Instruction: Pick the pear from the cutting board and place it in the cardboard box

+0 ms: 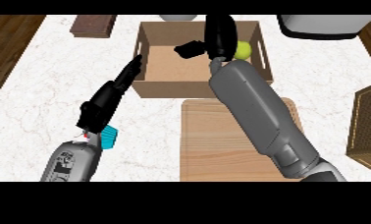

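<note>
The pear point(243, 49) is a small, rounded, yellow-green fruit. It sits inside the cardboard box point(156, 88), near the box's right wall and toward its far right corner, partly hidden behind the right hand point(220, 34). That hand hangs over the box interior with its fingers spread and relaxed, the thumb point(190, 49) sticking out to the left, apart from the fruit; nothing is pinched between them. Its grey forearm crosses the cutting board point(210, 144), a pale wooden slab lying just in front of the box at the worktop's near edge.

The left hand point(112, 93) is stretched out with straight fingers pressed together, its tips reaching the box's left wall near the front left corner. A dark brown block point(93, 25) lies at the worktop's far left edge.
</note>
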Controlling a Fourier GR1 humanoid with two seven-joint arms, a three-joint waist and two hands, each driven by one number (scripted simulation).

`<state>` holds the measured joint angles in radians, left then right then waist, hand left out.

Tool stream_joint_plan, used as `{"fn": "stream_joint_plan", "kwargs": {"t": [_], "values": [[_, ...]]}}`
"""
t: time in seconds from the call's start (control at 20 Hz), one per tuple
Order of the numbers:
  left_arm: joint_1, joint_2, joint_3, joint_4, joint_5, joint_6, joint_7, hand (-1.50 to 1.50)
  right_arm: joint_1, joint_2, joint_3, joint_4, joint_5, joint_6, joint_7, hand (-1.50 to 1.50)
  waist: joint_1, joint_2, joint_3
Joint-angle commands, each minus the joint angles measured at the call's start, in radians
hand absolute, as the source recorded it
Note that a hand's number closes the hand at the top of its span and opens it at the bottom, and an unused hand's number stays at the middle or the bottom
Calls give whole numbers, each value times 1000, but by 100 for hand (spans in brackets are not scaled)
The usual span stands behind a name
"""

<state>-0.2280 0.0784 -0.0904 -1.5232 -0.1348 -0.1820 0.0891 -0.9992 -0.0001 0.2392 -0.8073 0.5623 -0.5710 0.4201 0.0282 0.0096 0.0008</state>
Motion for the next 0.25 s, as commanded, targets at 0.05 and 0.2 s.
{"fn": "stream_joint_plan", "kwargs": {"t": [0.05, 0.2], "values": [[5, 16, 18, 3, 12, -14, -9, 0, 60, 0, -121, -113, -170, -106, -177, -150, -13, -3, 1], [41, -1, -1, -8, -15, 13, -16, 0, 142, -35, -200, -198, -263, -56, -276, -150, -29, -8, 1]]}}
